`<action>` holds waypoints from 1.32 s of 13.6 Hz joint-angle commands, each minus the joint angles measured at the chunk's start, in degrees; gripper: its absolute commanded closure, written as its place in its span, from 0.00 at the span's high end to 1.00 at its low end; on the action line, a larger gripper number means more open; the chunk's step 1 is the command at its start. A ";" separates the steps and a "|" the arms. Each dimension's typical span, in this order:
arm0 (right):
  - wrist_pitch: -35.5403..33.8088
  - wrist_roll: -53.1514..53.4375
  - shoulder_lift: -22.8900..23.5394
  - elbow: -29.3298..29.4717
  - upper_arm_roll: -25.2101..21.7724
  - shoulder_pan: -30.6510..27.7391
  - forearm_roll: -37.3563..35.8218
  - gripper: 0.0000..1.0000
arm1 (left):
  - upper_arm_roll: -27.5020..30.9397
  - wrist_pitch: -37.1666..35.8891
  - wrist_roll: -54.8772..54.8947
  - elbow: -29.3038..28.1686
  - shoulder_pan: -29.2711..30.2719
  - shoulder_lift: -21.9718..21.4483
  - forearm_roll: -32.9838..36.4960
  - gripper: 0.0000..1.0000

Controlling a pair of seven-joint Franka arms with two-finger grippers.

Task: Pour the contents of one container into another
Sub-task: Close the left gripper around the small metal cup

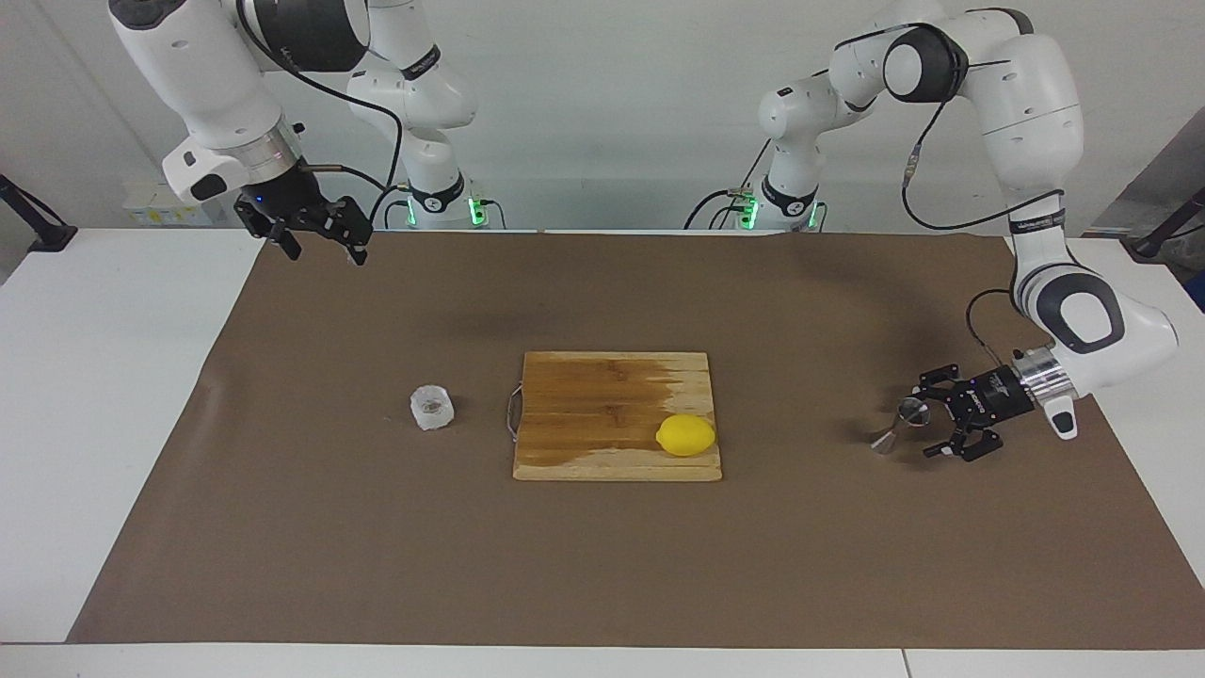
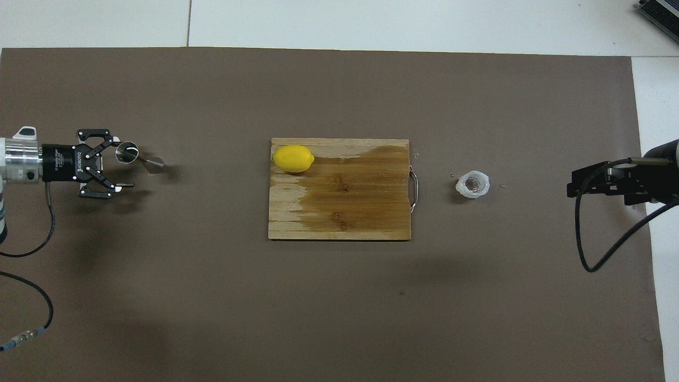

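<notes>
In the facing view, the left end effector (image 1: 927,421) hangs low just beside the jigger (image 1: 899,425), its fingers spread apart with nothing between them; whether a fingertip touches the jigger's rim cannot be told. The jigger stands on the brown mat (image 1: 602,565) covering the tabletop, toward the left arm's end. The cup (image 1: 432,407) sits on the mat toward the right arm's end, with a wooden cutting board (image 1: 593,395) between the two containers and a lemon (image 1: 686,435) lying on the board's corner. The right end effector (image 1: 320,243) waits raised over the mat's right end, fingers apart and empty. In the overhead view, the left end effector (image 2: 118,166) points toward the jigger (image 2: 139,158), one finger next to its open rim. The cup (image 2: 473,184) stands upright beside the board's metal handle (image 2: 415,188), well apart from the right end effector (image 2: 575,183).
</notes>
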 commanded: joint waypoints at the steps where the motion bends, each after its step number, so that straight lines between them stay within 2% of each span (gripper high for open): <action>1: -0.23 0.53 -0.27 -0.20 0.23 -0.48 0.86 1.00 | 0.27 2.54 1.04 -6.23 -1.27 -3.76 -5.05 1.00; 5: -0.23 0.53 -0.27 -0.20 0.23 -0.48 0.86 1.00 | 0.27 2.89 1.04 -9.13 -1.10 -4.90 -9.36 1.00; 6: -0.23 0.53 -0.27 -0.20 0.32 -0.48 0.86 1.00 | 0.27 2.80 1.04 -9.75 -0.75 -4.99 -9.55 0.87; 7: -0.23 0.53 -0.27 -0.20 0.23 -0.48 0.86 1.00 | 0.27 2.63 1.04 -9.75 -0.31 -5.08 -9.64 0.61; 9: -0.23 0.53 -0.27 -0.20 0.32 -0.48 0.86 1.00 | 0.27 1.84 1.04 -9.75 0.39 -5.08 -11.56 0.29; 11: -0.23 0.53 -0.27 -0.20 0.23 -0.48 0.86 1.00 | 0.27 0.88 1.04 -9.75 0.92 -5.43 -12.18 0.04; 12: -0.23 0.53 -0.27 -0.20 0.23 -0.48 0.86 1.00 | 0.27 -0.44 1.04 -9.23 1.27 -5.43 -12.27 0.00; 15: -0.23 0.53 -0.27 -0.20 0.23 -0.48 0.86 1.00 | 0.27 -2.38 0.96 -8.43 1.28 -5.69 -13.58 0.00; 18: -0.23 0.53 -0.27 -0.20 0.23 -0.48 0.86 1.00 | -0.34 -4.75 -0.79 -8.61 0.31 -7.80 -13.94 0.00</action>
